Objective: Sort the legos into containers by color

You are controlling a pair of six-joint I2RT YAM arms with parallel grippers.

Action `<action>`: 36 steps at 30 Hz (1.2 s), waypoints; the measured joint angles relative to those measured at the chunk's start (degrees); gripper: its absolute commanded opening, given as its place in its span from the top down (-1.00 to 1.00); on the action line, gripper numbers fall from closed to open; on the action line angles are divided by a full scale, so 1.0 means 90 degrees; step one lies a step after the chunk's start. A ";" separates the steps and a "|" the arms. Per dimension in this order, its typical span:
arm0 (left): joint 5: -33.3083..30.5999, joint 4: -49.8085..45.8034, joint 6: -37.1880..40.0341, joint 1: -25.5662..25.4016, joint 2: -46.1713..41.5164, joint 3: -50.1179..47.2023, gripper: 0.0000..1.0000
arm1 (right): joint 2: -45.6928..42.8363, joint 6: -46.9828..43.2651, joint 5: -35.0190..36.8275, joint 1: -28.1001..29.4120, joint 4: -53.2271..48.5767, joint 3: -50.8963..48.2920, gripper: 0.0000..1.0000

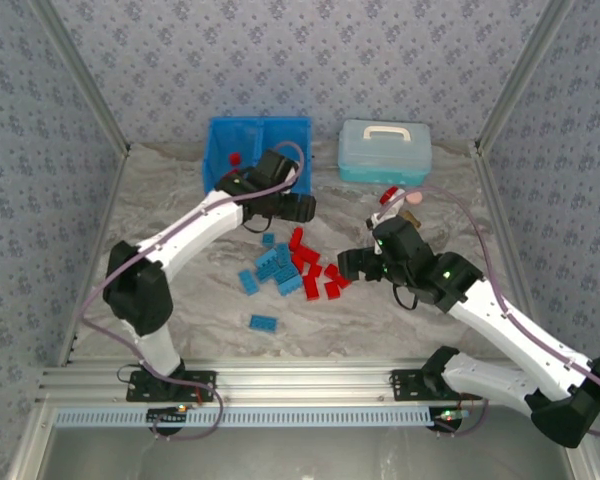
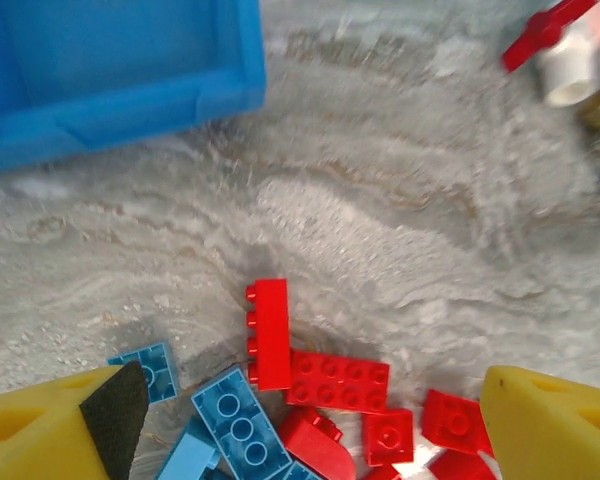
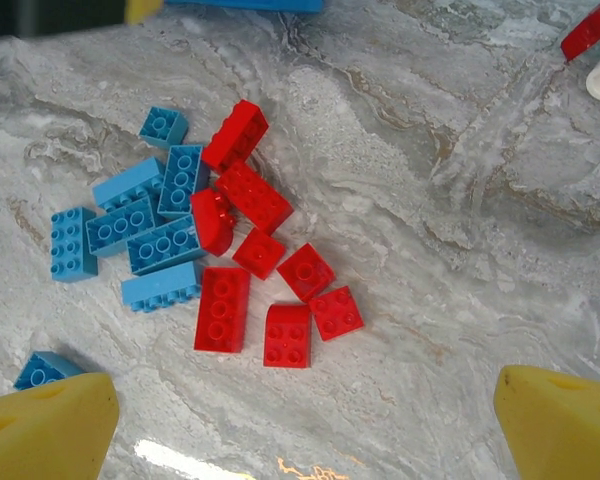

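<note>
— What's nearest?
— A lone blue brick (image 1: pixel 263 322), low centre in the top view. It is studs down, with its long axis left to right.
— And the other legos?
— A pile (image 1: pixel 295 265) mid-frame on the table (image 1: pixel 160 190), blue bricks on its left and red on its right, pointing all ways. In the left wrist view one red brick (image 2: pixel 268 332) lies on its side, long axis up the frame. It touches a flat eight-stud red brick (image 2: pixel 338 381) that runs left to right.
— The arms?
— The right arm comes in from the lower right, bent at the elbow. The right gripper (image 3: pixel 305 415) hangs just right of the pile, jaws spread wide, holding nothing. The left arm reaches from the lower left to the pile's far edge. The left gripper (image 2: pixel 305 405) is also wide apart and empty.
— Farther back?
— The bin (image 1: pixel 220 150) sits upper centre, with a speck of red inside. To its right is the case (image 1: pixel 384 150), with a valve (image 1: pixel 390 197) just in front of that.
</note>
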 measured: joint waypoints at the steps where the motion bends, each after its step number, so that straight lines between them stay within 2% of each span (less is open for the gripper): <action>1: -0.0012 0.0058 -0.0039 0.0005 0.0216 0.0000 -0.64 | 0.0000 0.0015 0.0000 0.0000 0.0000 -0.0032 -0.98; 6: -0.0019 0.0160 -0.0124 0.0046 0.1389 0.0279 -0.38 | 0.0000 0.0056 0.0000 0.0000 0.0007 -0.0141 -0.98; 12: -0.0012 0.0131 -0.0129 0.0051 0.2392 0.0821 -0.26 | 0.0000 0.0068 0.0000 0.0000 0.0017 -0.0170 -0.99; 16: -0.0015 0.0124 -0.0138 0.0051 0.2511 0.0828 -0.04 | 0.0029 0.0075 0.0010 0.0000 0.0022 -0.0170 -0.99; 19: -0.0027 0.0126 -0.0175 0.0051 0.2523 0.0806 0.22 | 0.0107 0.0075 0.0027 0.0000 0.0034 -0.0170 -1.00; 24: -0.0041 0.0153 -0.0245 0.0051 0.2523 0.0663 0.41 | 0.0318 0.0073 0.0022 0.0000 0.0134 -0.0170 -0.99; 30: -0.0044 0.0187 -0.0350 0.0051 0.2506 0.0641 0.60 | 0.0389 0.0073 0.0022 0.0000 0.0148 -0.0168 -0.99; 36: -0.0168 0.0102 -0.0369 0.0204 0.2181 0.0653 0.62 | 0.0389 0.0073 0.0024 -0.0002 0.0146 -0.0168 -0.99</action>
